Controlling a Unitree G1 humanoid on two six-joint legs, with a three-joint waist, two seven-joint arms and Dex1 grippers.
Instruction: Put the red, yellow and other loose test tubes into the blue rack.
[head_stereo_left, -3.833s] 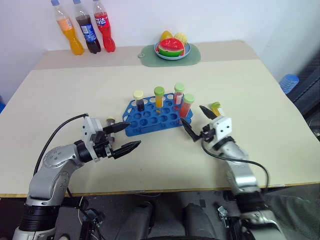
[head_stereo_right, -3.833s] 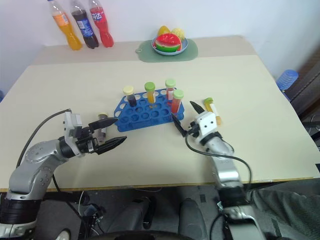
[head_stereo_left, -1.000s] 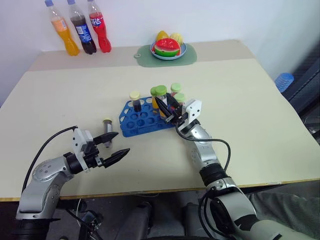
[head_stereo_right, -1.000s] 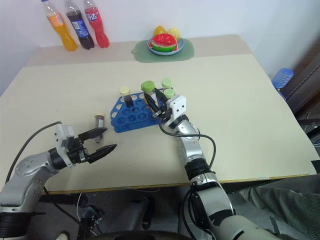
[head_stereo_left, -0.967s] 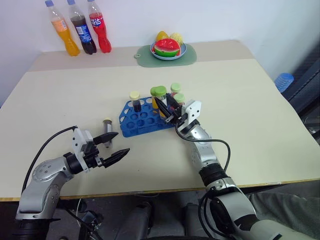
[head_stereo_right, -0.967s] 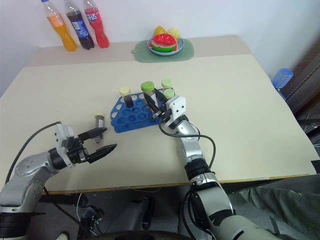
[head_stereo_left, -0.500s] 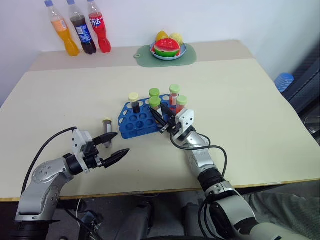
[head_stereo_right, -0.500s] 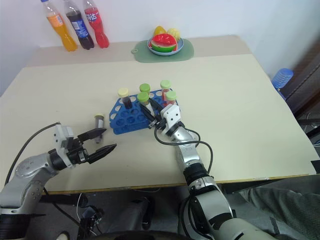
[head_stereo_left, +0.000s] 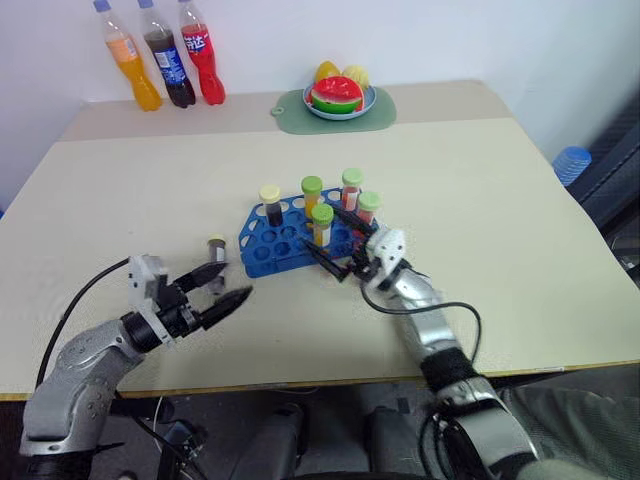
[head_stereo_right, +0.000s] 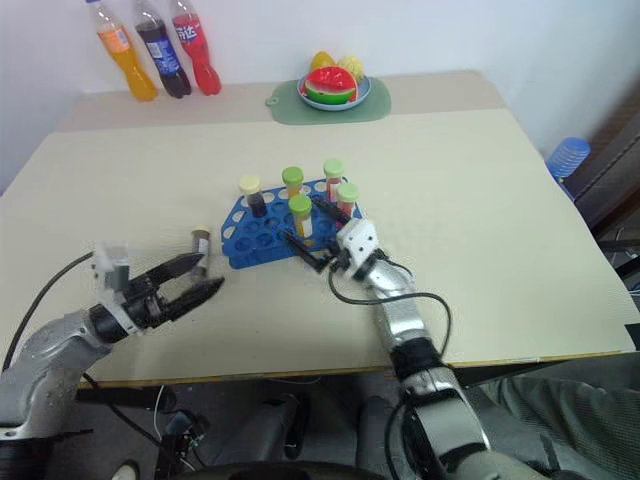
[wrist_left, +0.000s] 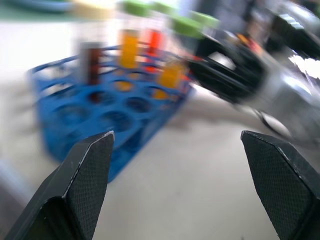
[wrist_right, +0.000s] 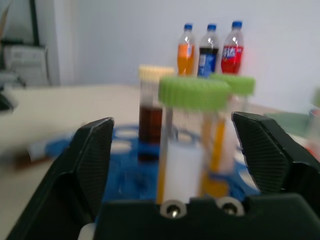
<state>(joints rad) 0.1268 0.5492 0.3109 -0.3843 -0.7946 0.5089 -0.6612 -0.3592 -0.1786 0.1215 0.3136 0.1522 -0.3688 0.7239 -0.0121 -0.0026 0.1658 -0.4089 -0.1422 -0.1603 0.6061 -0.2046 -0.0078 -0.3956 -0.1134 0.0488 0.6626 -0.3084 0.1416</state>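
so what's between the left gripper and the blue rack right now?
One loose tube lying on the table, beside the left gripper and short of the blue rack, per the left eye view.

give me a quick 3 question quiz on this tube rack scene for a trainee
1. How many tubes stand in the blue rack?
2. True or false: the right gripper is shut on a tube.
3. Where is the loose tube? A) on the green mat B) on the table, beside the rack on the robot's left C) between the left gripper's fingers

Key:
1. Five.
2. False: it is open, with a finger on each side of the front yellow tube standing in the rack.
3. B. The left gripper is open, near it.
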